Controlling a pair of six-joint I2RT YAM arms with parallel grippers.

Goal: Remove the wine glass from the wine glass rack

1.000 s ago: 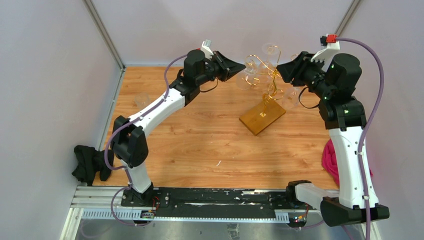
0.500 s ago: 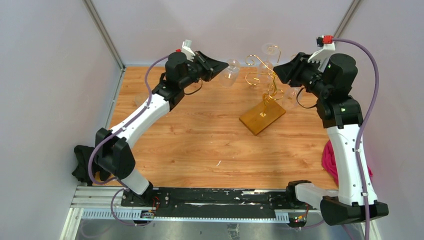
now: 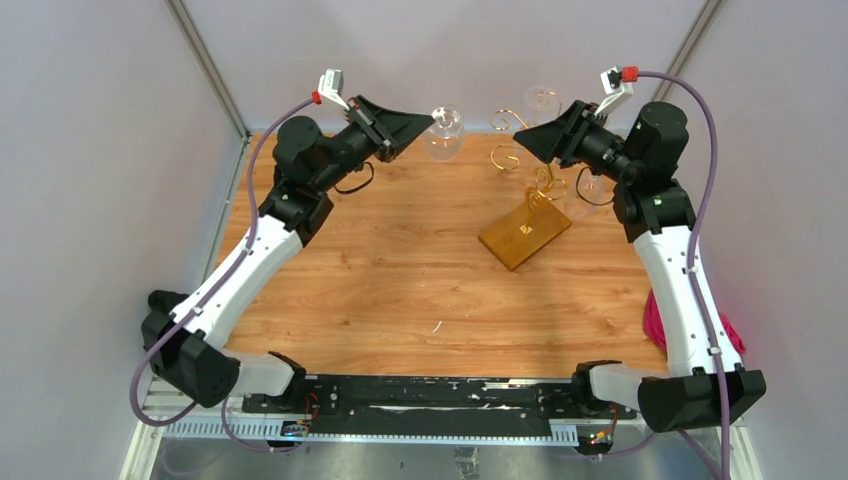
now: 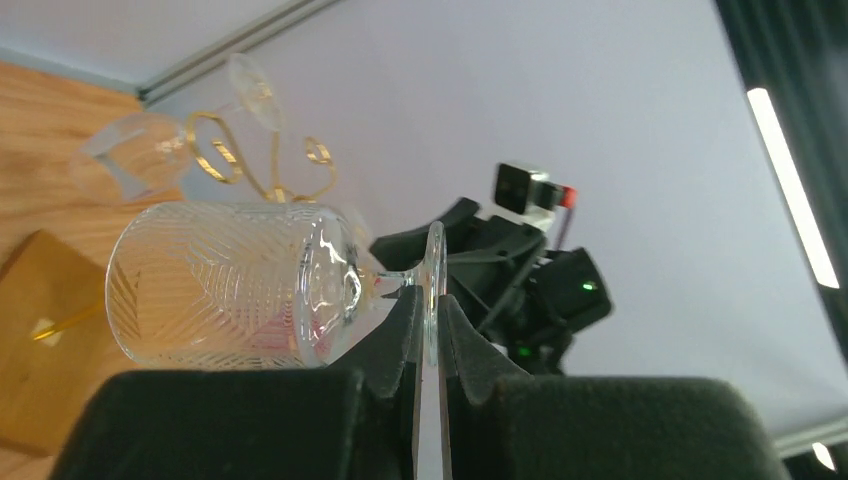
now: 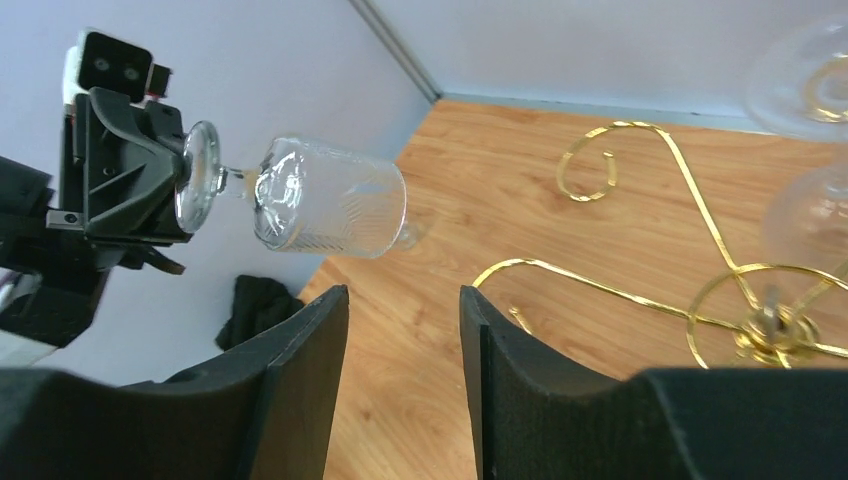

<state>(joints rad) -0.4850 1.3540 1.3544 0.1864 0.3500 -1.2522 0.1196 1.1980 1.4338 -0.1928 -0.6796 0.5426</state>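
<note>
A clear patterned wine glass (image 3: 443, 133) hangs in the air left of the wine glass rack, apart from it. My left gripper (image 3: 428, 120) is shut on the glass's foot (image 4: 434, 285), and the bowl (image 4: 230, 285) hangs downward. The rack (image 3: 535, 150) is gold curled wire on an amber base (image 3: 524, 232). Other glasses still hang on it (image 3: 543, 98). My right gripper (image 3: 518, 142) is open and empty beside the rack's left curls (image 5: 610, 170). The held glass shows far off in the right wrist view (image 5: 325, 210).
A black cloth (image 3: 180, 325) lies at the table's left edge and a pink cloth (image 3: 655, 320) at the right edge. Grey walls close in the back and sides. Two glasses hang at the right wrist view's right edge (image 5: 810, 220).
My left gripper has pulled the wine glass leftward off the rack and lifted it. My right gripper has shifted a little left by the rack.
</note>
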